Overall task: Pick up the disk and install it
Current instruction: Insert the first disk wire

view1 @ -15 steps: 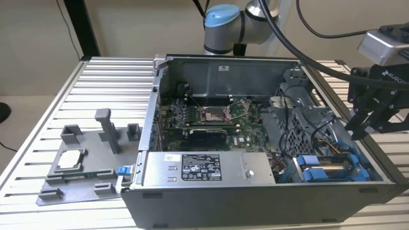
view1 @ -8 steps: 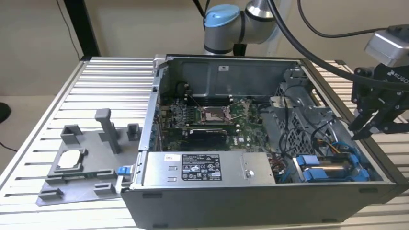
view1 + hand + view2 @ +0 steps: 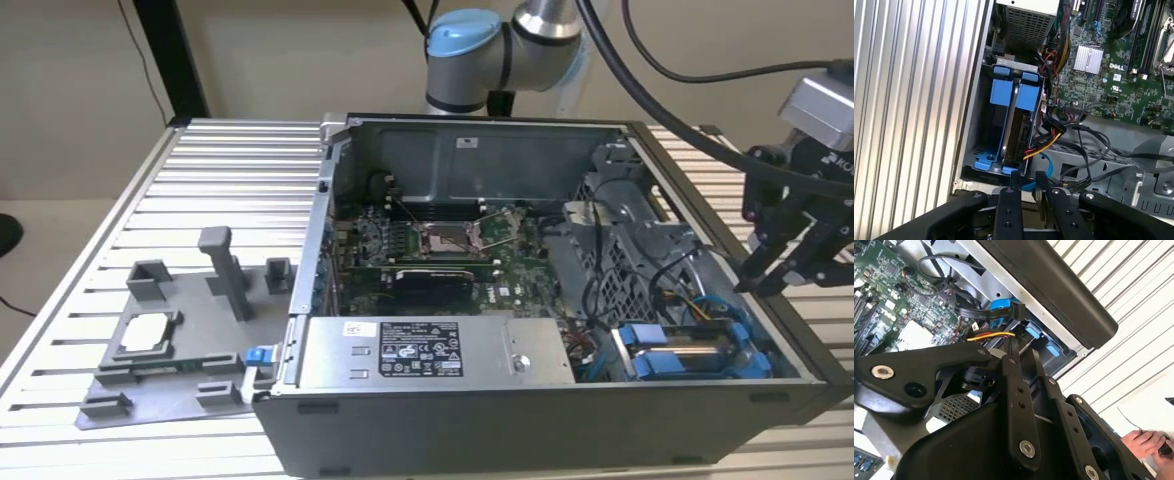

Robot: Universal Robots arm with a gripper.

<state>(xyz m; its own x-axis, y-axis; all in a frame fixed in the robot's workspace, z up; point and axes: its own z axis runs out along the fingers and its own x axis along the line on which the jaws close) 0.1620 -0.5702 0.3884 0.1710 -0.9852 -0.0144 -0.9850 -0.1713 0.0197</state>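
The disk point(image 3: 691, 350) sits in the bay at the lower right corner of the open computer case point(image 3: 534, 425), framed by its blue bracket point(image 3: 638, 352). In the exterior view its long axis runs across the frame, parallel to the case's near wall. The long grey box point(image 3: 400, 350) with the label lies to the exterior view's left of it.

In the first wrist view the disk point(image 3: 1013, 120) stands on its thin edge inside the bay, and I see that edge rather than a flat face. Its long axis runs from just in front of my gripper point(image 3: 1025, 184) towards the grey mesh box point(image 3: 1029, 22). A bundle of yellow, red and black cables point(image 3: 1046, 142) reaches its side near the end closest to me.

My gripper point(image 3: 767, 275) hangs at the right edge of the exterior view, outside and above the case wall, well apart from the disk. It points straight down. Its jaws are drawn narrow, close together, with nothing between them.

My arm point(image 3: 507, 40) rises behind the case at the top centre of the frame. The case rests on the slatted bench point(image 3: 240, 170). In the second wrist view a person's hand point(image 3: 1146, 442) rests on the bench beyond my gripper point(image 3: 1021, 347).
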